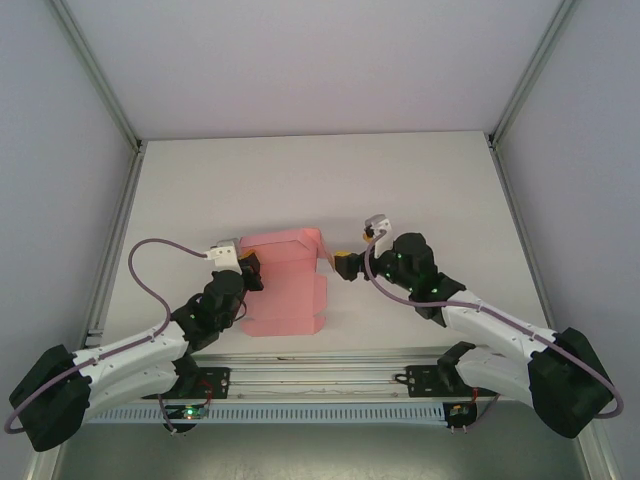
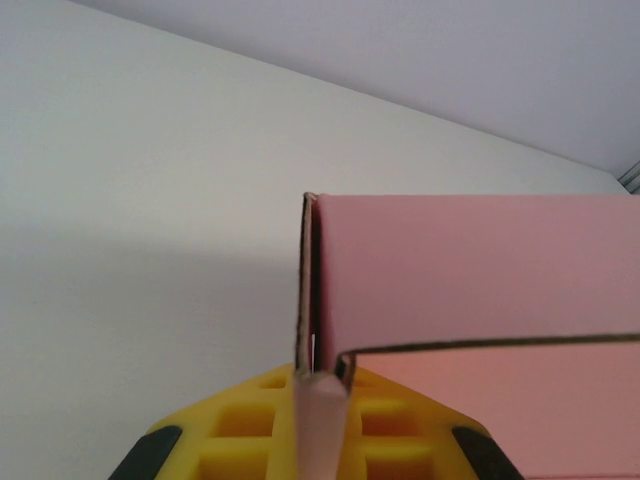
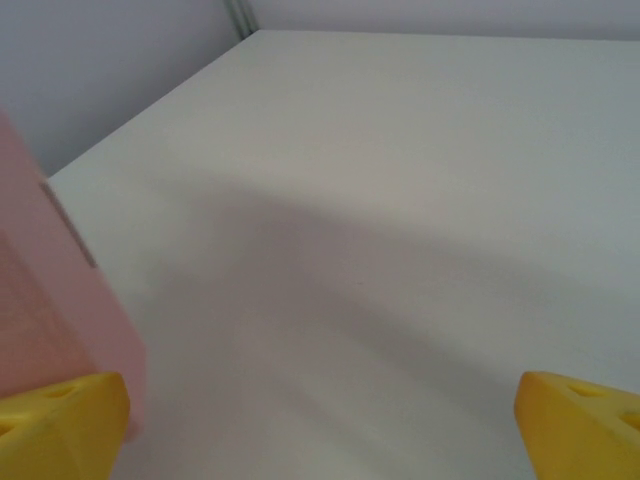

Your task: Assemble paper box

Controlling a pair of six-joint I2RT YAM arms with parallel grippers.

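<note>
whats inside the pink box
Only the bare pink inside of the open paper box shows, beside the left end effector. Its pink panels leave the interior open, and no contents can be seen.

A plain pink thin-card paper box point(image 1: 285, 285), unpatterned, on a flat white bench point(image 1: 420, 180); the left gripper point(image 2: 320, 400) and right gripper point(image 3: 320, 425) have yellow fingers.

We see white shells and black joint housings on the left arm point(image 1: 130, 352) and the right arm point(image 1: 495, 332), each trailed by a grey-purple cable point(image 1: 148, 288) looping back from behind its gripper. The left gripper point(image 1: 251, 272) and the right gripper point(image 1: 347, 266) have bright yellow fingers point(image 2: 240, 432) moulded with square pockets. Just behind each sits a small white camera block point(image 1: 224, 253), and farther back tiny green lights point(image 1: 196, 318) glow on the black joints.
</note>
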